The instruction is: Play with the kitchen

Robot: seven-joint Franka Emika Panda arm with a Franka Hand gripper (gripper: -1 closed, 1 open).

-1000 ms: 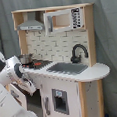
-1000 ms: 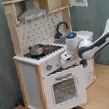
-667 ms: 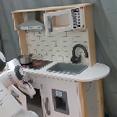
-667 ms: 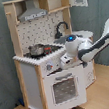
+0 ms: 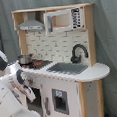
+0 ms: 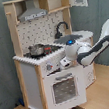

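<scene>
On the kitchen [image 6: 47, 67] hob, a small pot [image 6: 36, 50], contents seemingly unseen.

Curtained robot lab [image 5: 105, 36], toy kitchen [image 6: 45, 52].

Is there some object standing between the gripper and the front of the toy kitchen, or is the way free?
Nothing visible stands between them. In the second exterior view the gripper is already at the top of the toy kitchen's oven door. Whether it touches cannot be told.
</scene>
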